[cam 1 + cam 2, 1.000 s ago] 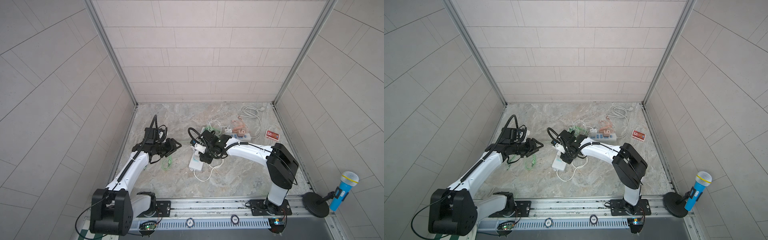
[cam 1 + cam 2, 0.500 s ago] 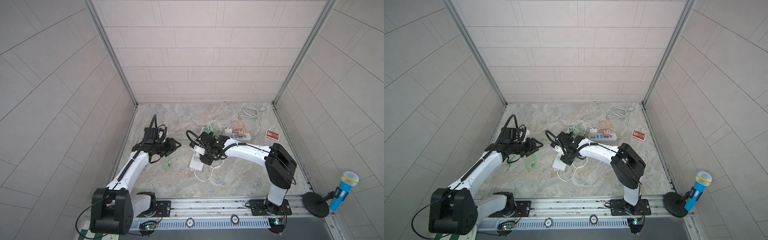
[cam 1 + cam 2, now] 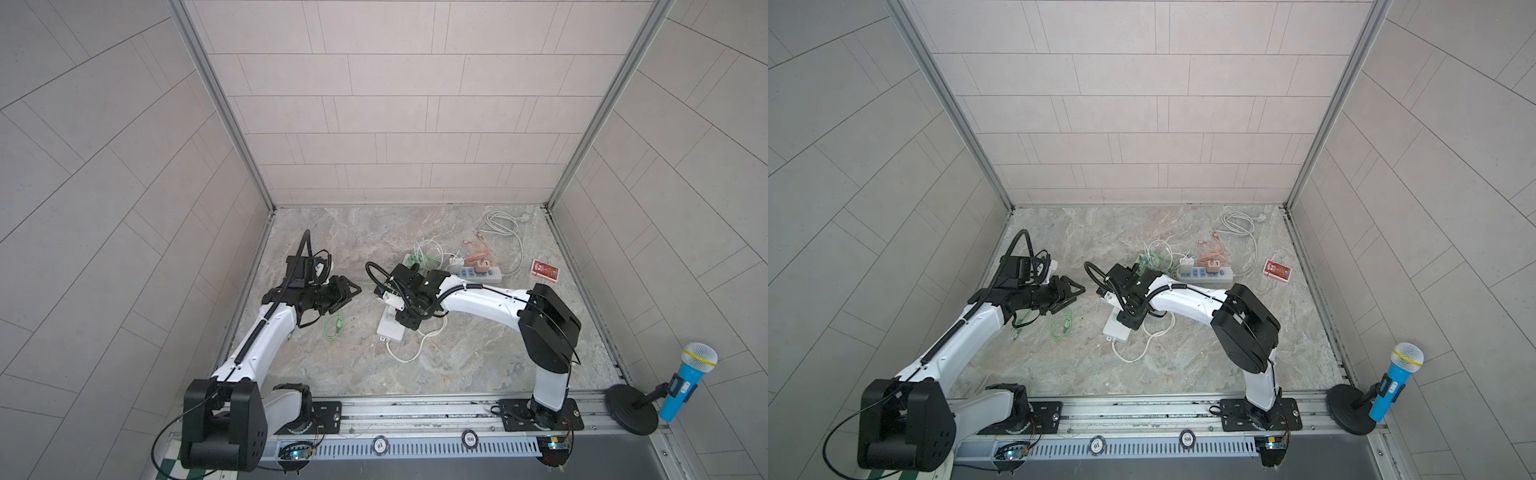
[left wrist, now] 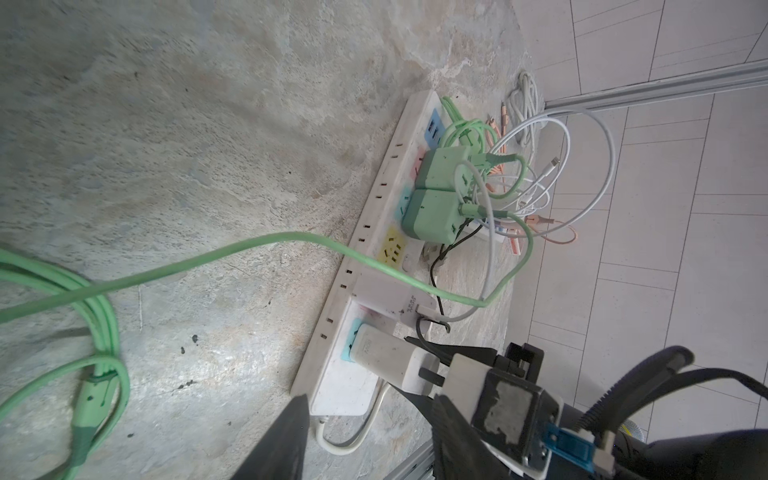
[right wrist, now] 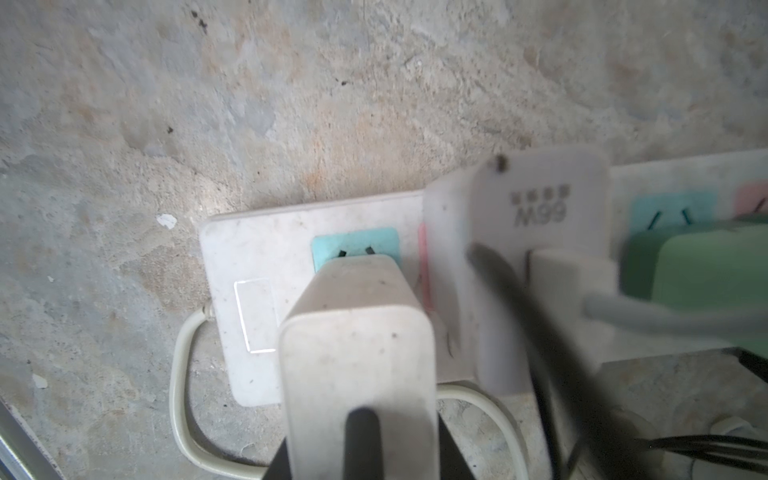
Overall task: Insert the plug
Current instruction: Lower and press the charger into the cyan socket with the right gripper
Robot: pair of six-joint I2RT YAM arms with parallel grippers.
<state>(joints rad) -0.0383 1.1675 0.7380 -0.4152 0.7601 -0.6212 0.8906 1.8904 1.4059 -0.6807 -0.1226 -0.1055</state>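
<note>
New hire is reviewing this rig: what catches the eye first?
The right arm's fingers clamp a white charger at the blue end socket of a crowded power strip in the middle of the floor. A bright blue toy microphone stands on a black stand beside the rail, at the front right.

White charger plug tilted at blue socket of white power strip
</note>
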